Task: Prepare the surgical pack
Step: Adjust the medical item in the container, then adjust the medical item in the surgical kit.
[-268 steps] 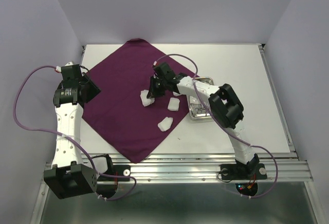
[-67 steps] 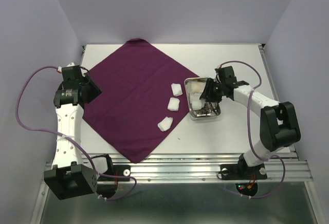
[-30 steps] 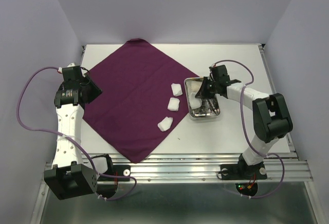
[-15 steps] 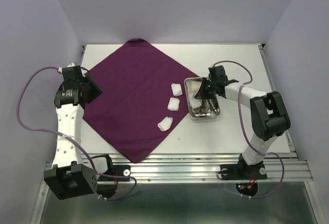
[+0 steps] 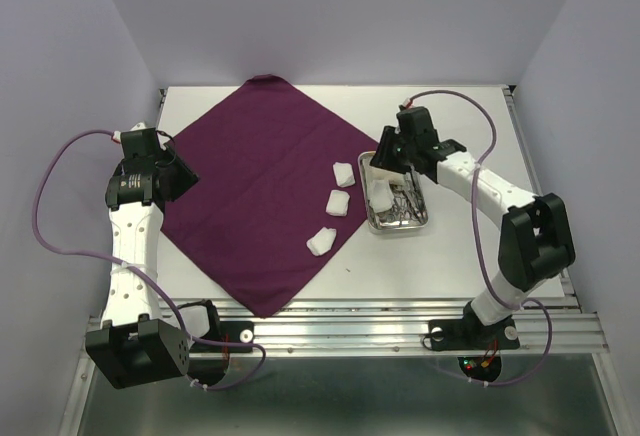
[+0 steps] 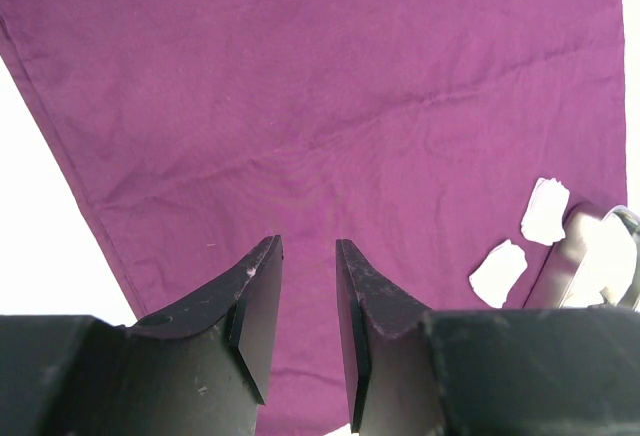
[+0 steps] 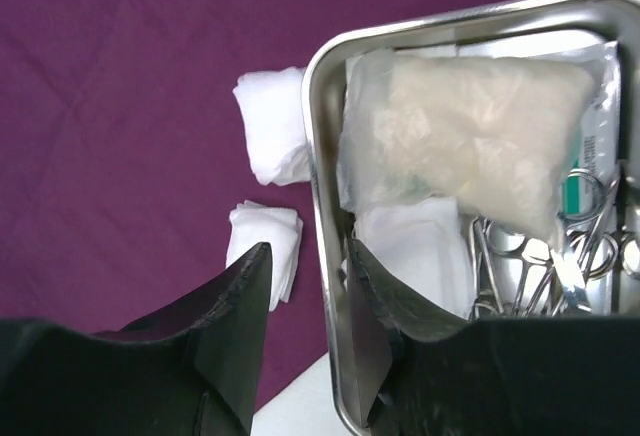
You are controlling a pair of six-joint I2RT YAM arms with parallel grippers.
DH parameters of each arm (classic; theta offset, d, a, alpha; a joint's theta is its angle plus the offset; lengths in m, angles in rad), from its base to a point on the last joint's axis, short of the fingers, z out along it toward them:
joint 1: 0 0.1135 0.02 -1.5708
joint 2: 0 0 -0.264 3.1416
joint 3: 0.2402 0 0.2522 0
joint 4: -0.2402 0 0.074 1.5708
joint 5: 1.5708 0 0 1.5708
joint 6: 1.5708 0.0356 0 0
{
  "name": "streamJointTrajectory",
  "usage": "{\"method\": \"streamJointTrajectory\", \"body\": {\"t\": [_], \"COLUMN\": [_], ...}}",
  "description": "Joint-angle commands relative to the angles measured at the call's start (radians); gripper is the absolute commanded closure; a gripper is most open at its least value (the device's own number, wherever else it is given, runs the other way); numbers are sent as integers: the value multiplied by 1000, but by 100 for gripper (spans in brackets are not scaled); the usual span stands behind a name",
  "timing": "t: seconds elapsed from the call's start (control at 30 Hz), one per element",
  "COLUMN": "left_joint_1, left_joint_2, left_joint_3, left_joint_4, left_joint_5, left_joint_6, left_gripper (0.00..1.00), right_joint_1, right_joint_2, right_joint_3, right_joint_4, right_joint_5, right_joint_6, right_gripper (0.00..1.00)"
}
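Since 3 gauze pads (image 5: 339,202) lie outside the tray (image 5: 425,218), I judge the step in hand to be gathering pads into it.

1. Tray: it stands on the desk (image 5: 480,126), with the cloth (image 5: 250,186) coming up to its wall on 1 side. Inside it I see a sealed packet (image 7: 460,136), a white pad (image 7: 420,246) under the packet's near edge, and thin metal instruments (image 7: 540,256) against the opposite wall.
2. Loose pads: all 3 rest on the cloth beside the tray. 2 sit just outside its cloth-side wall; the third is farther from the tray.
3. Right hand (image 7: 307,261): fingers spread a little, pinching nothing, poised above the tray's cloth-side wall, 1 finger to each side of it.
4. Left hand (image 6: 308,246): fingers slightly parted, nothing between them, hanging over the cloth well apart from the tray.

Advice: I would clear the rim first, then take the pad nearest the tray. The hand should come straight down with its fingers spread wider than the pad. It should close on gauze alone, because catching the cloth would drag the cloth and could shift the tray. A soft pad may slump, so I would release it low over the bare part of the tray's floor, clear of the instruments.
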Motion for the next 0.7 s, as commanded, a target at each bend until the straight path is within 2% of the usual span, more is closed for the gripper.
{"method": "streamJointTrajectory", "body": {"t": [0.0, 0.17, 0.33, 0.47, 0.67], "left_joint_1": [5, 5, 6, 6, 6], "left_joint_2": [-23, -23, -20, -19, -20], "left_joint_3": [15, 13, 16, 15, 9], "left_joint_4": [11, 13, 8, 10, 11], "left_joint_5": [-2, -1, -7, -7, -8], "left_joint_6": [21, 21, 31, 34, 38], "left_gripper": [61, 61, 61, 61, 61], "right_joint_1": [78, 202, 296, 328, 328], "right_joint_2": [12, 107, 222, 276, 261], "right_joint_3": [61, 162, 283, 328, 285], "right_joint_4": [-37, -86, -152, -177, -154], "right_joint_5": [105, 179, 321, 326, 271], "right_joint_6": [-20, -46, -79, -89, -58], "right_gripper": [59, 62, 62, 62, 59]}}
